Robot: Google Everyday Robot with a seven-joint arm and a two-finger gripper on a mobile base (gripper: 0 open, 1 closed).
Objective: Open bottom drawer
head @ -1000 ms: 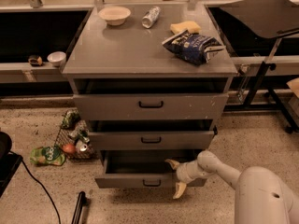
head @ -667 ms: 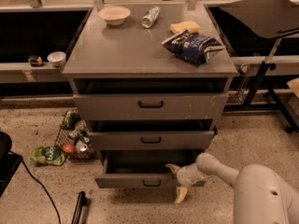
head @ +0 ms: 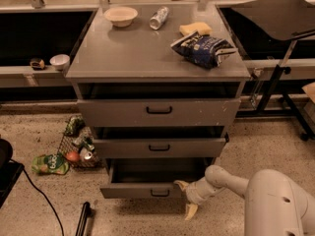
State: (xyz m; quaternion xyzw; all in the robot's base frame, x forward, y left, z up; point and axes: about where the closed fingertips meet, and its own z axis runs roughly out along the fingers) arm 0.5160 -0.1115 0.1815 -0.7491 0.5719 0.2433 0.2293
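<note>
The bottom drawer is the slimmest grey front of the grey metal cabinet, with a small black loop handle. It stands pulled out, further than the two above it, and its plain grey inside shows. My gripper is low at the drawer's right front corner, on a white arm coming in from the lower right. Its two cream fingers are spread apart, one by the drawer front and one toward the floor. It holds nothing.
The middle drawer and top drawer also stand slightly out. On the cabinet top are a bowl, a can, a sponge and a chip bag. Litter and a wire basket lie on the floor to the left.
The gripper has shifted slightly out from the cabinet at the bottom drawer's right front corner. The drawer looks much the same.
</note>
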